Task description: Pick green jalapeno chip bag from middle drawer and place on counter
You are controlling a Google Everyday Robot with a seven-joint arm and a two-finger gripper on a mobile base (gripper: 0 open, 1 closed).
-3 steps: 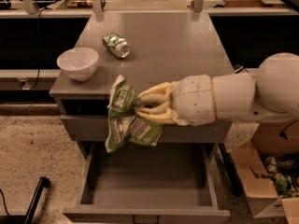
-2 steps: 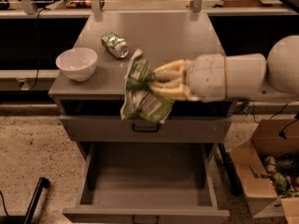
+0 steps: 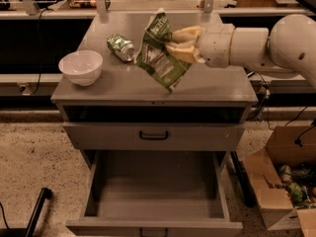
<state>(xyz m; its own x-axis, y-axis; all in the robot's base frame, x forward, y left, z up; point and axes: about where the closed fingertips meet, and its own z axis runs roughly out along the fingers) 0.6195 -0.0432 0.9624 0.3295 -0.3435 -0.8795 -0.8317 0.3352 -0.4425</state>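
My gripper (image 3: 178,44) reaches in from the right on a white arm and is shut on the green jalapeno chip bag (image 3: 159,58). It holds the crinkled green and white bag tilted in the air, just above the middle of the grey counter (image 3: 217,83). The bag's lower corner hangs close to the counter's front edge. The middle drawer (image 3: 158,186) is pulled wide open below, and its grey floor is bare.
A white bowl (image 3: 80,66) stands on the counter's left side. A small green-and-silver can (image 3: 121,47) lies beside the bag. The shallower drawer (image 3: 153,135) is shut. An open cardboard box (image 3: 279,184) sits on the floor at right. A dark bar (image 3: 37,212) lies at lower left.
My gripper has lifted the bag from in front of the cabinet up and back, over the counter. The drawer stays open.
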